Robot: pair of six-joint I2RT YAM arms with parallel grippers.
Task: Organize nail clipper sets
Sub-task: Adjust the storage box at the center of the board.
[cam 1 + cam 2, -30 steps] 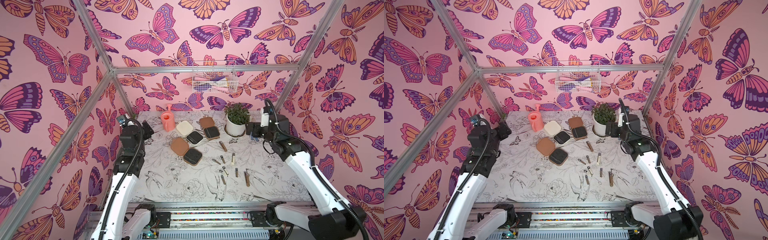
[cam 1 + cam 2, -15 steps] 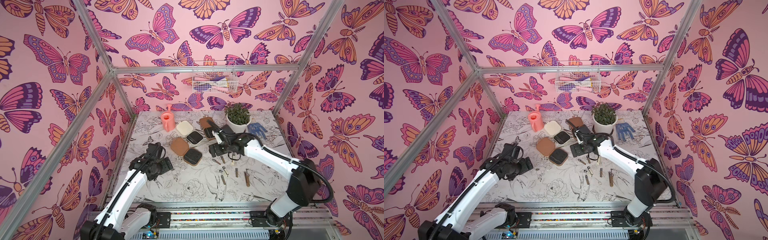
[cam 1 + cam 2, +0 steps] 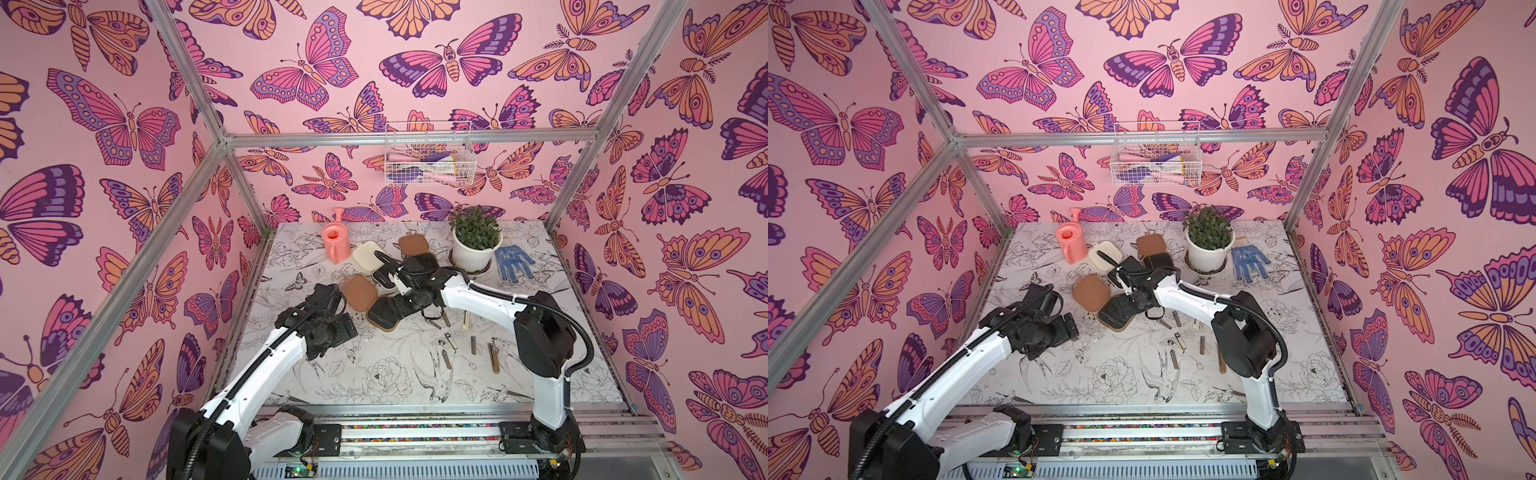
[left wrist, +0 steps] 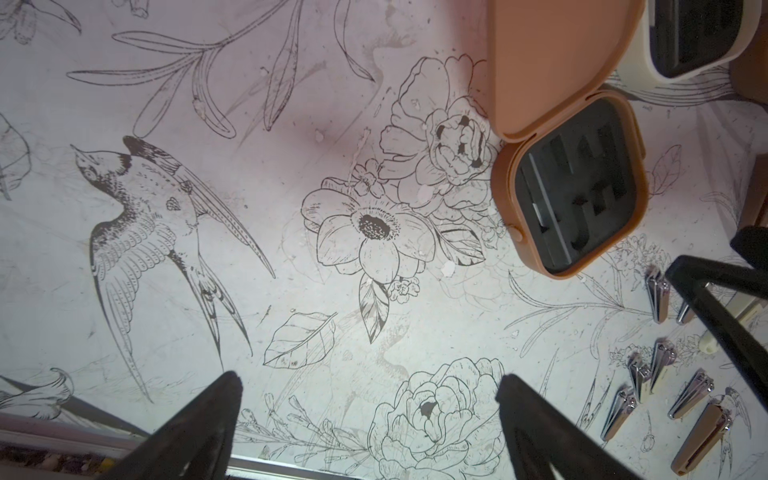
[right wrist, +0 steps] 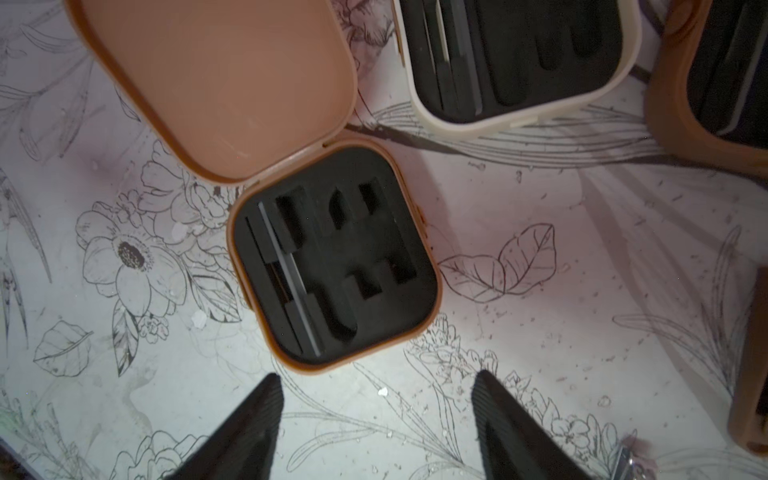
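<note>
Both arms (image 3: 266,365) have white shells, black joints (image 3: 544,345), ribbed black cable hoses (image 3: 581,330) and dark, tapered, ridged jaws.

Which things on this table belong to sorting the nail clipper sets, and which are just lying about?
Part of the job: near tan case, far tan case, cream case, loose clippers.
Lying about: pink watering can, potted plant, blue glove.

matt tan case (image 5: 291,104), black foam insert (image 5: 332,266); shiny metal clippers (image 4: 702,432).
</note>
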